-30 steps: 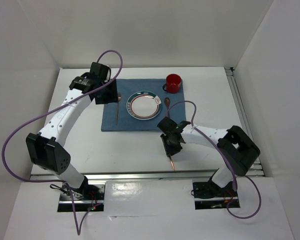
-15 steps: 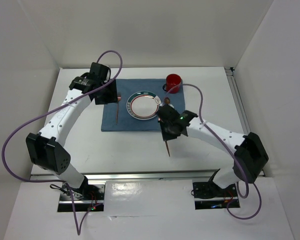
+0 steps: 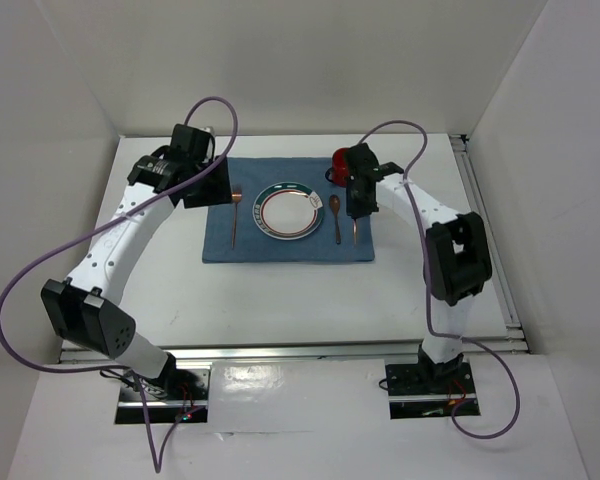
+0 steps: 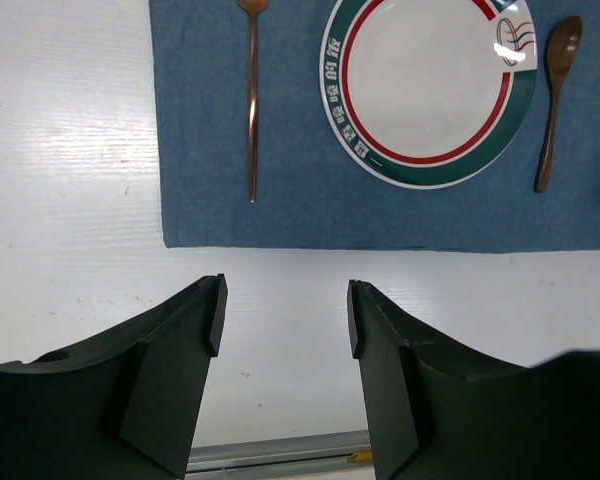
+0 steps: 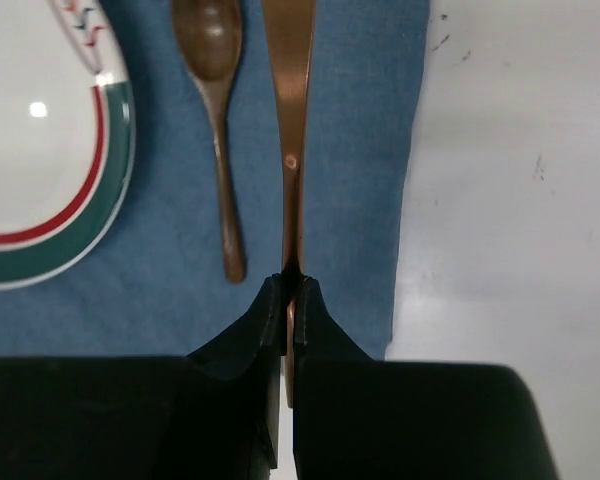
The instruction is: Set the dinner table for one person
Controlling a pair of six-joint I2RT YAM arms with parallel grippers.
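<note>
On the white dinner table (image 3: 280, 295) lies a blue placemat (image 3: 220, 245) with a green-and-red-rimmed plate (image 3: 288, 211), a copper fork (image 3: 235, 218) to its left and a wooden spoon (image 3: 335, 215) to its right. My right gripper (image 5: 289, 290) is shut on a copper knife (image 5: 292, 120), held lengthwise over the mat's right strip, right of the spoon (image 5: 218, 110). In the top view this gripper (image 3: 357, 205) stands just in front of a red mug (image 3: 340, 160). My left gripper (image 4: 285, 310) is open and empty above bare table, near the mat's left side.
A metal rail (image 3: 280, 350) runs along the table's near edge and another along the right edge (image 3: 485, 230). White walls enclose the back and both sides. The plate (image 5: 40, 150) sits left of the spoon in the right wrist view.
My right arm has carried the copper knife from the near middle of the table up to the placemat's right side, beside the wooden spoon. The left arm has shifted only slightly.
</note>
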